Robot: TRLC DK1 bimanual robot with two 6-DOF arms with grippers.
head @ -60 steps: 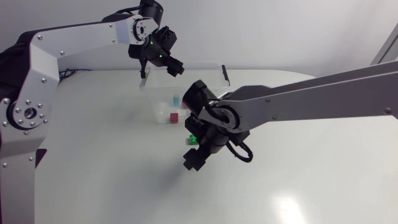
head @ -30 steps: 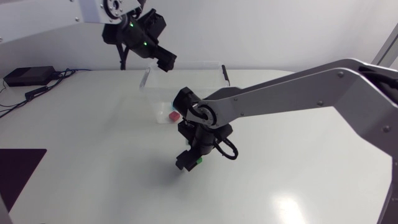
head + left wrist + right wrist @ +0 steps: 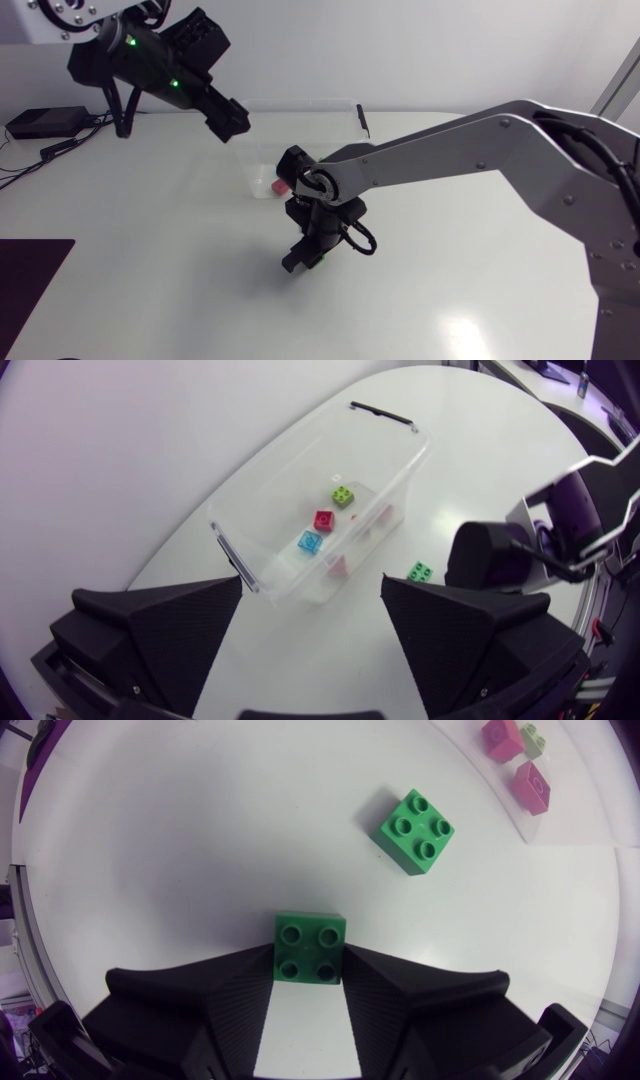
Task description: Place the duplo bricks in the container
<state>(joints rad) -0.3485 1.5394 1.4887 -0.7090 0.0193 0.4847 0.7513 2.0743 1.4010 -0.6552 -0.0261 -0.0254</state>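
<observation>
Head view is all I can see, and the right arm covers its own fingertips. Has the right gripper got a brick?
Observer: Yes. The right gripper is shut on a dark green square four-stud brick, one finger against each side.
Operator: Any brick lying outside the container?
Observer: One. A lighter green four-stud brick lies flat on the white table, ahead of that gripper and apart from it.
Operator: What is inside?
Observer: The clear plastic container holds at least a lime brick, a red brick and a blue brick.
</observation>
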